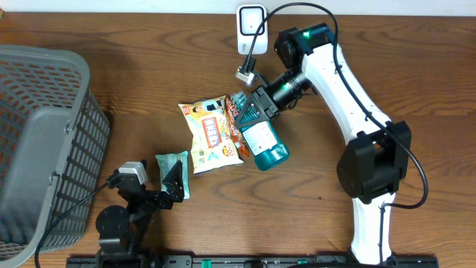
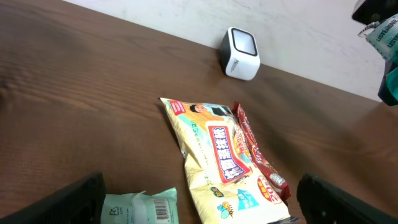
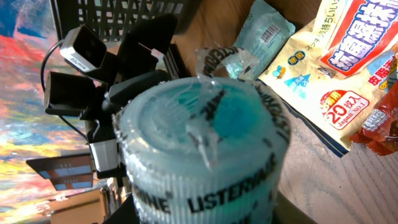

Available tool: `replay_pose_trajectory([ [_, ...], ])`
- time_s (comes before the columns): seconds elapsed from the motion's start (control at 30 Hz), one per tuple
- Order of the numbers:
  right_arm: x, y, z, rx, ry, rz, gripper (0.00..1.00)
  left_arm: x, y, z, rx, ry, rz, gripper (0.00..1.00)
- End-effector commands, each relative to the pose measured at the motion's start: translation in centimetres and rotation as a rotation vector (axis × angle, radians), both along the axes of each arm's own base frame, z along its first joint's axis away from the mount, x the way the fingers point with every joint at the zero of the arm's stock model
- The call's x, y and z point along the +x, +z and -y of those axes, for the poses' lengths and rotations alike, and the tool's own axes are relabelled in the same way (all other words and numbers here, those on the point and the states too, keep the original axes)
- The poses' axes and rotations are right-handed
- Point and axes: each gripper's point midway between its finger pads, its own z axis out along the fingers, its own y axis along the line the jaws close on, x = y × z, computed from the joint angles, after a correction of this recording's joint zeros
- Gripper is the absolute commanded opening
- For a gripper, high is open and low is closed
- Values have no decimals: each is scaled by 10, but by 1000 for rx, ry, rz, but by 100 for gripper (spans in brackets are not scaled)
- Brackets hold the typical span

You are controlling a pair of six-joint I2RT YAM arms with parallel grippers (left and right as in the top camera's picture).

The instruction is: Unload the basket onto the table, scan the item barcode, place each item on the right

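Note:
My right gripper (image 1: pixel 255 113) is shut on a teal Listerine mouthwash bottle (image 1: pixel 265 144), held tilted above the table with its cap toward the back. In the right wrist view the sealed cap (image 3: pixel 205 143) fills the frame and hides the fingers. The white barcode scanner (image 1: pixel 251 28) stands at the back edge, behind the bottle, also seen as the scanner (image 2: pixel 240 53) in the left wrist view. My left gripper (image 1: pixel 175 183) stands open low over a pale green packet (image 1: pixel 172 165), whose barcode (image 2: pixel 163 209) faces up.
A yellow pack of wipes and a red packet (image 1: pixel 236 112) lie mid-table, partly under the bottle. A grey mesh basket (image 1: pixel 44 134) stands at the left edge. The right wrist camera's cable (image 1: pixel 297 9) loops over the right arm.

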Motion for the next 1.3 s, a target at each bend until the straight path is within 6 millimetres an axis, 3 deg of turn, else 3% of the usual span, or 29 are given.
replay_pose_trajectory([
  [0.0, -4, 26, -4, 86, -18, 4, 2, -1, -10, 0, 1, -1, -31, 98],
  [0.43, -6, 17, -1, 30, 5, 29, 1, -1, -10, 0, 1, -1, -31, 98],
  [1.1, 8, 12, 0, 55, 20, 136, 1, -1, -10, 0, 1, -1, -31, 98],
  [1.27, 31, -14, 9, -122, -39, 197, 2, -1, -10, 0, 1, -1, -31, 98],
])
